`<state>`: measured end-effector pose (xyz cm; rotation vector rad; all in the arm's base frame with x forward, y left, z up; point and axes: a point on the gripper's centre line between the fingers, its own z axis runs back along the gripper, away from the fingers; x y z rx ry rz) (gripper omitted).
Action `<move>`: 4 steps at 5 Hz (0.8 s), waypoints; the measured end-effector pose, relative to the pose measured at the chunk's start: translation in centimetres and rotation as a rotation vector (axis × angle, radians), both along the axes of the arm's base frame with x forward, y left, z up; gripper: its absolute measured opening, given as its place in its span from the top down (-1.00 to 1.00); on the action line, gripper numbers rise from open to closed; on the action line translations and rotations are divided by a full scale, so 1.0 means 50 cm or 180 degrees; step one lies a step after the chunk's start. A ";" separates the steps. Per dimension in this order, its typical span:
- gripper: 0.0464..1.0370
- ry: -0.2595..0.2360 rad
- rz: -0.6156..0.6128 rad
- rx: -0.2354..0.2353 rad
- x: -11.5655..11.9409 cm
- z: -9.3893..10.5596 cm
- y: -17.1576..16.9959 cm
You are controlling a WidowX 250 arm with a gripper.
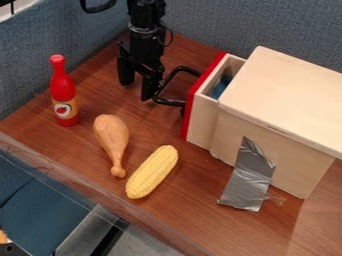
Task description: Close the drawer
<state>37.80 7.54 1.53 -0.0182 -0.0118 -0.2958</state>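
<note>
Silver tape (248,180) touches the box (287,100), whose open drawer (203,122) holds something blue (221,86).

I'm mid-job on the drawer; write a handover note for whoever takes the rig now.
Tool: open, holding nothing, right by the handle; contact unclear.
Drawer: partly out of the box, something blue inside.
Done: tool at the drawer's front side.
Left: close the drawer; a push toward the box should probably do it.
Bottle, drumstick and corn stand or lie outside that path.
</note>
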 end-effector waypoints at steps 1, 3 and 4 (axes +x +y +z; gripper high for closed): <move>-0.92 -0.0085 -0.0137 -0.0028 0.004 0.026 -0.042; -0.92 -0.0113 -0.0313 -0.0101 0.002 0.047 -0.106; -0.92 -0.0133 -0.0345 -0.0078 -0.001 0.058 -0.112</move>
